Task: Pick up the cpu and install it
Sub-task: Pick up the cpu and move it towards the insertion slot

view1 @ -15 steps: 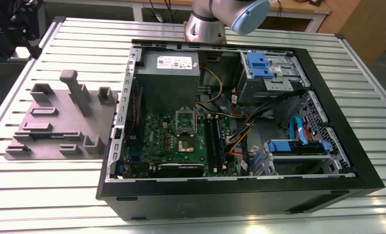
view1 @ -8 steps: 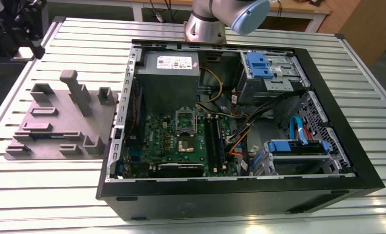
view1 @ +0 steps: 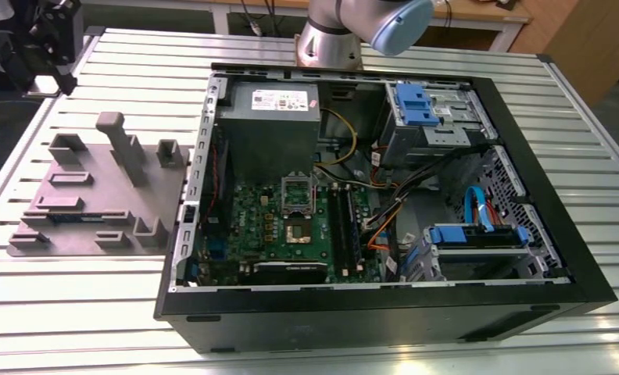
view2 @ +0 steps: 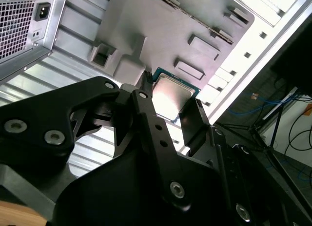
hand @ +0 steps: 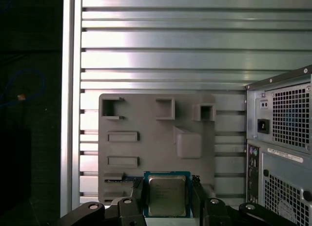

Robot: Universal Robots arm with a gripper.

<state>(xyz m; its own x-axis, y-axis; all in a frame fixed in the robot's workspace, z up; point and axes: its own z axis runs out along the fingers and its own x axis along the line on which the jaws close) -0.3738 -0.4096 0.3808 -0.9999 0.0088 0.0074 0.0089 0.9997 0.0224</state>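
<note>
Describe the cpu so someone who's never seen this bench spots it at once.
Find the grey plastic fixture lying on the ribbed metal table beside the computer case. Between the gripper's fingers is the cpu: a small thin square with a silvery metal top on a green board, unlike the fixture's grey blocks.

In the exterior view the fixture [view1: 96,195] is laid at nine o'clock from the computer case [view1: 372,316], the power supply [view1: 273,117] inside is set at twelve o'clock from the motherboard [view1: 249,219], and, in the first wrist view, the cpu [hand: 166,194] is clamped in the gripper [hand: 166,199].
</note>
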